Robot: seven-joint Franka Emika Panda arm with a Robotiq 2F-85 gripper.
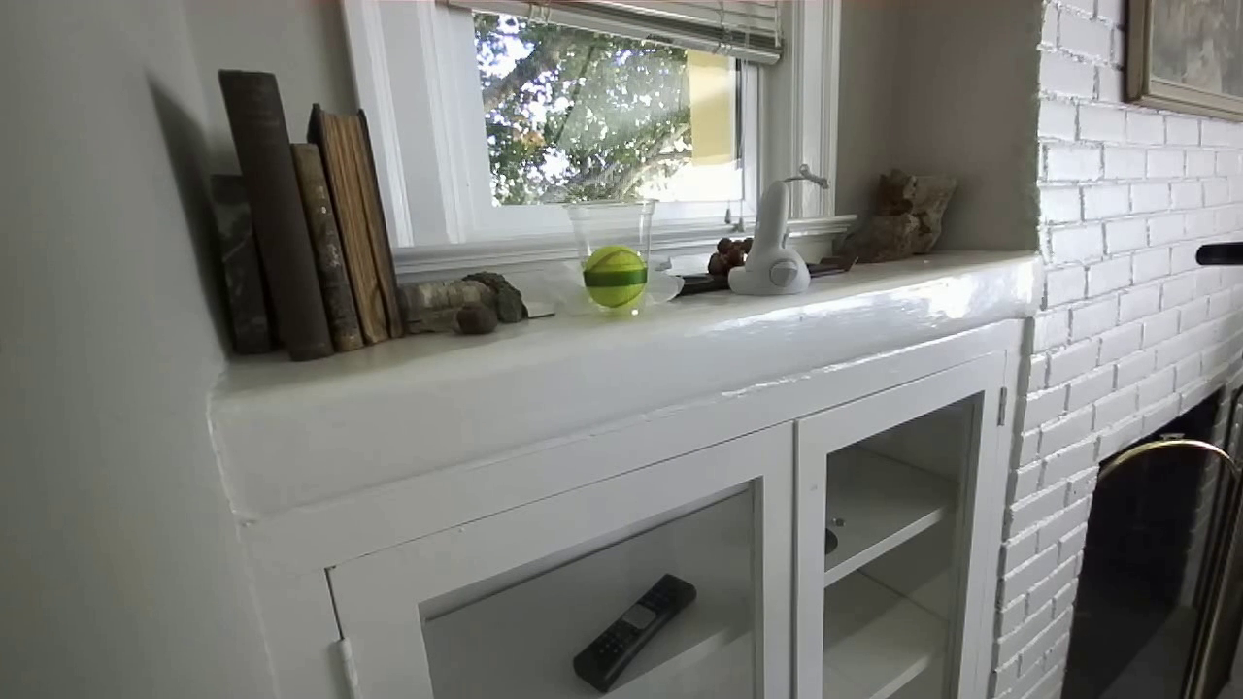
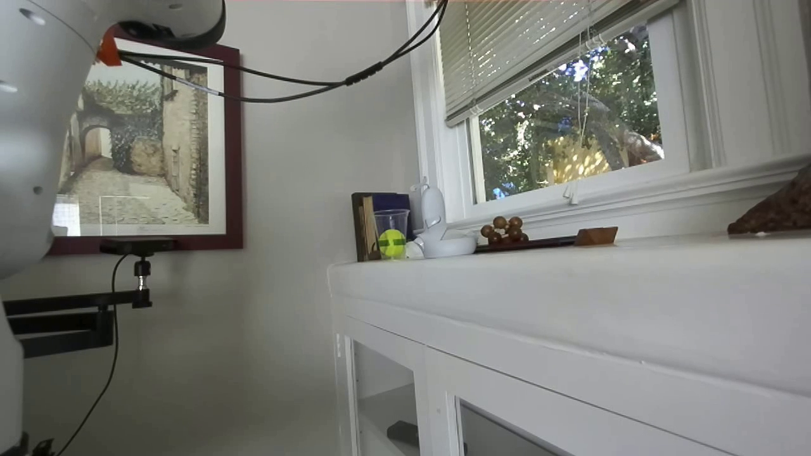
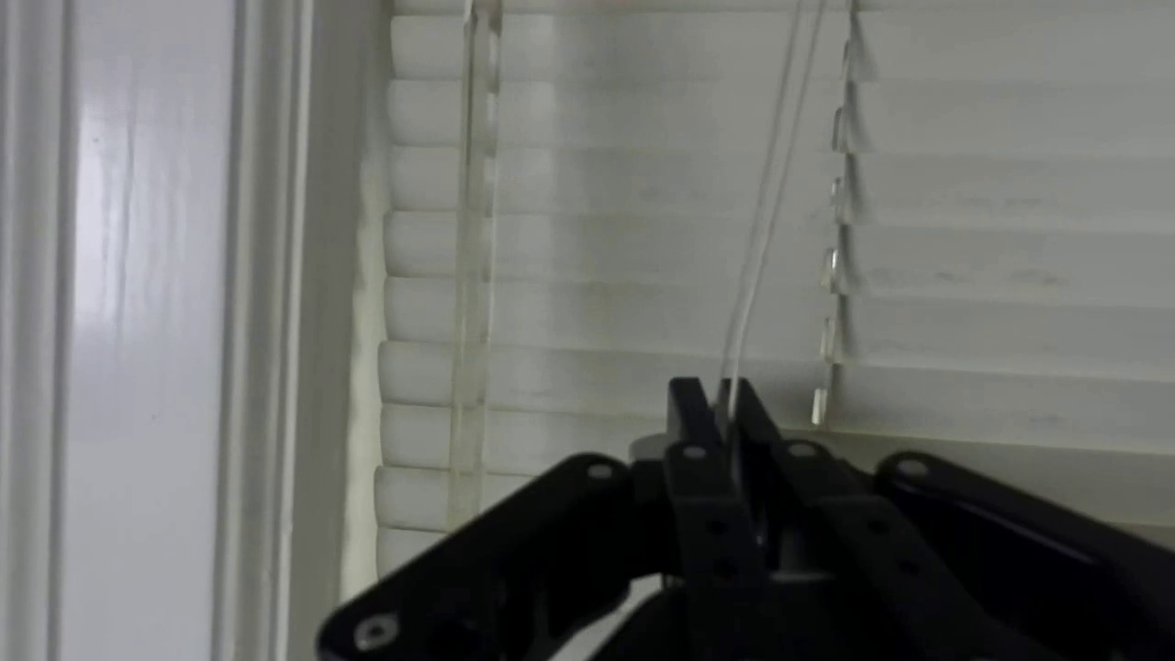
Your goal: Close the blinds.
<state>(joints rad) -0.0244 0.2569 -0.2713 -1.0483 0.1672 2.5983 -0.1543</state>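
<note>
The white slatted blinds (image 1: 699, 21) hang part of the way down the window in both exterior views (image 2: 507, 50), with the pane bare below the bottom rail. In the wrist view, their slats (image 3: 624, 248) fill the middle and right. A thin white double cord (image 3: 762, 248) runs in front of the slats. My gripper (image 3: 721, 408) has its fingers nearly together, shut on this cord, which runs in between them. A clear wand (image 3: 473, 239) hangs left of the cord. In an exterior view, cords (image 2: 583, 114) hang down over the pane. The gripper is outside both exterior views.
The white window frame (image 3: 151, 321) stands at the wrist view's left. On the white ledge (image 1: 583, 388) are books (image 1: 282, 214), a cup with a ball (image 1: 615, 277), a white device (image 1: 772, 257), wooden beads (image 2: 505, 229) and a rock (image 1: 898, 218). Black cables (image 2: 285, 88) trail from the arm (image 2: 38, 139).
</note>
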